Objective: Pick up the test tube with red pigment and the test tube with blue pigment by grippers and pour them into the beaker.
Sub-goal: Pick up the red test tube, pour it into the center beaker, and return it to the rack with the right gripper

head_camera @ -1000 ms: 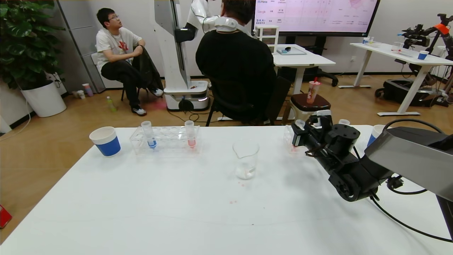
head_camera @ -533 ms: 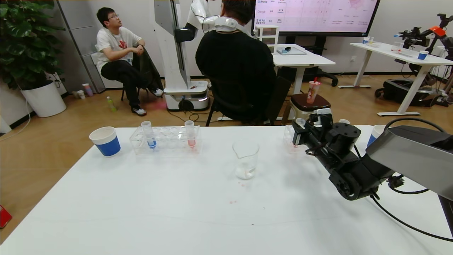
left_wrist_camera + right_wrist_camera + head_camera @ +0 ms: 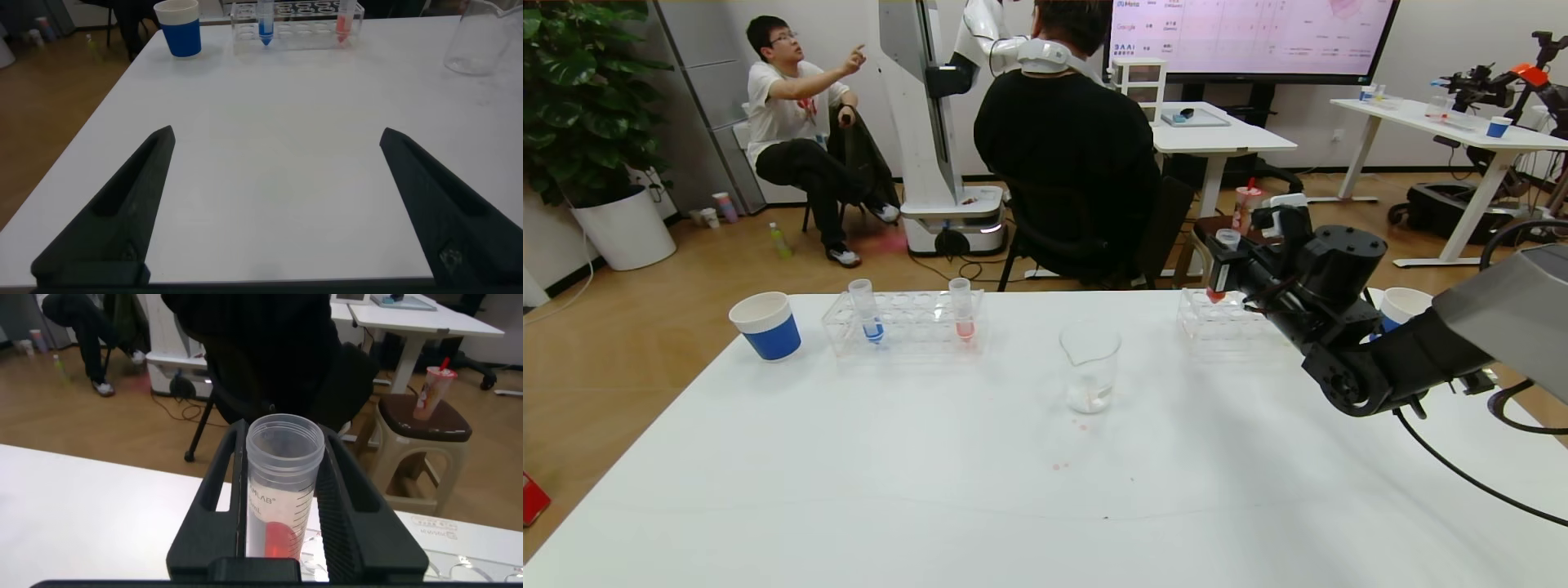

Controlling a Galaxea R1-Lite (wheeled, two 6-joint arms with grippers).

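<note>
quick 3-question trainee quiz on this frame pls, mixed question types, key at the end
1. True or false: the right gripper holds the test tube with red pigment clear above its rack.
2. What does the left gripper hold? A) blue tube B) beaker C) nothing
3. Fill in: the test tube with blue pigment stands in the rack beside the ____ paper cup.

Key: 1 true; 2 C; 3 blue-and-white

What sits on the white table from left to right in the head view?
Paper cup → blue tube → pale red tube → beaker → right rack, with the right gripper holding the red tube above it.
</note>
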